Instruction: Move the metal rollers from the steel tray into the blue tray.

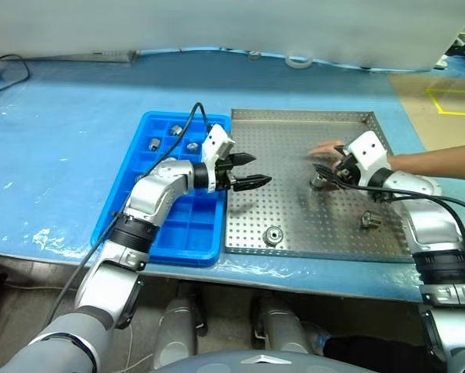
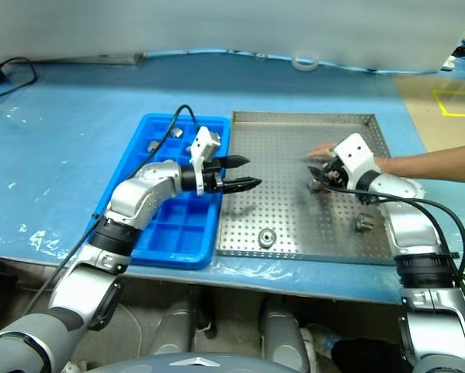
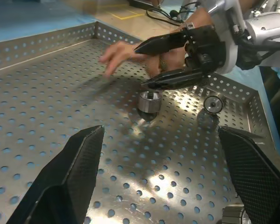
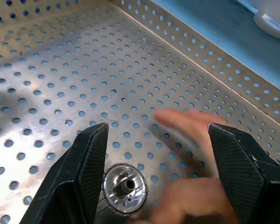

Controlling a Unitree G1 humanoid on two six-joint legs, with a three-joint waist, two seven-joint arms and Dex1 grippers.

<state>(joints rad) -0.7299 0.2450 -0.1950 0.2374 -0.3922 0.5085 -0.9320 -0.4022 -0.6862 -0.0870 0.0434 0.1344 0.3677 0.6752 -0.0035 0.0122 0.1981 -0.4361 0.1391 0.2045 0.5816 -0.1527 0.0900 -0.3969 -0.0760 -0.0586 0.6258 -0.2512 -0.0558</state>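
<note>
Shiny little metal rollers (image 1: 273, 235) lie on the big holey steel tray (image 1: 294, 128); a few sit in the bright blue plastic tray (image 1: 120, 210). They look hard, heavy and slippery. Left gripper (image 1: 248, 171) and right gripper (image 4: 151, 175) both gape empty; pinch the round sides.

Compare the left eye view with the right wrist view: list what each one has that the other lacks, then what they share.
The left eye view alone has the blue tray with three metal rollers in its far compartments, the open left gripper over the steel tray's near-left part, and two more rollers near the tray's front edge and right side. The right wrist view alone has the dark centre hole of the roller between the open right gripper's fingers. Both share the steel tray, that roller, the right gripper and a person's hand reaching in.
</note>
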